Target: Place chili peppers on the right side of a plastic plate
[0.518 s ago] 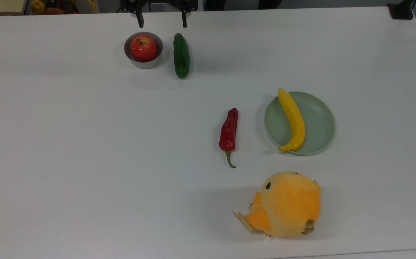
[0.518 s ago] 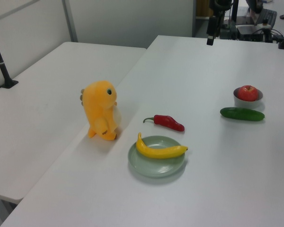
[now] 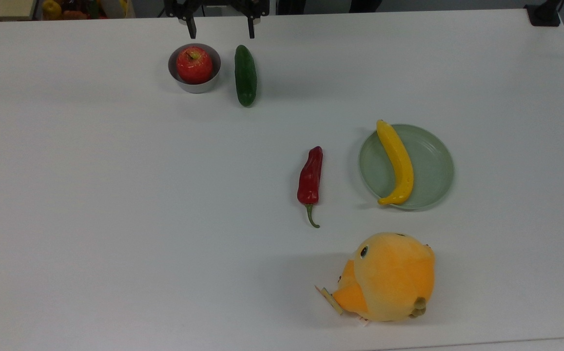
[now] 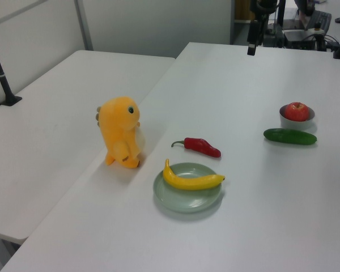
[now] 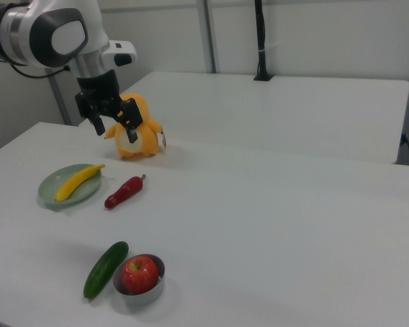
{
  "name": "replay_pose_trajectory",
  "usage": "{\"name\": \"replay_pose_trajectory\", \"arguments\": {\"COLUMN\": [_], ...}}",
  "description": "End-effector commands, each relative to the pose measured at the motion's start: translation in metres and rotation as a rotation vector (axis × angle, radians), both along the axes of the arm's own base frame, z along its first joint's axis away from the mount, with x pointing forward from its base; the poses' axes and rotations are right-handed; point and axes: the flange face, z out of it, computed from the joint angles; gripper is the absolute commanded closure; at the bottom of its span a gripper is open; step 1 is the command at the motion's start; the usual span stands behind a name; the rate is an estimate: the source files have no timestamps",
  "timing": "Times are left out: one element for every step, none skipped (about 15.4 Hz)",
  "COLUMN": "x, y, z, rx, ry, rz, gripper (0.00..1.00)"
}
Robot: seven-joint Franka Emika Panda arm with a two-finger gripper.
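Chili pepper (image 3: 310, 177) lies beside the plastic plate (image 3: 433, 165), while the hand (image 3: 220, 27) hangs wide open, empty.

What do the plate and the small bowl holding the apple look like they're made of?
The plate looks like matte plastic: pale sage green, evenly coloured, no sharp glints. The bowl under the apple looks like brushed metal: grey, with a soft sheen on its wall.
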Motion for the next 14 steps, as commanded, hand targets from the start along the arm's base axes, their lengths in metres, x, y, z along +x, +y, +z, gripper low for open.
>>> {"name": "replay_pose_trajectory", "arguments": {"x": [-0.002,0.000,0.002,0.003,0.006,0.009,0.012,0.015,0.018,0.023,0.029,0.034,0.039,0.044], "y": [0.004,0.005,0.007,0.008,0.012,0.017,0.023,0.028,0.032,0.034,0.037,0.039,0.043,0.052], "z": [-0.003,-0.005,-0.009,-0.015,-0.019,-0.026,-0.034,-0.042,-0.048,-0.054,-0.061,-0.067,-0.075,-0.082], "rx": [0.018,0.018,0.017,0.016,0.015,0.014,0.011,0.003,0.002,0.003,0.008,0.010,0.011,0.013], "ry": [0.006,0.004,0.010,0.022,0.024,0.033,0.045,0.057,0.055,0.042,0.031,0.023,0.014,0.003], "rz": [-0.007,-0.005,-0.005,-0.002,0.003,0.012,0.025,0.036,0.046,0.048,0.046,0.040,0.042,0.053], "gripper": [0.00,0.00,0.00,0.00,0.00,0.00,0.00,0.00,0.00,0.00,0.00,0.00,0.00,0.00]}}
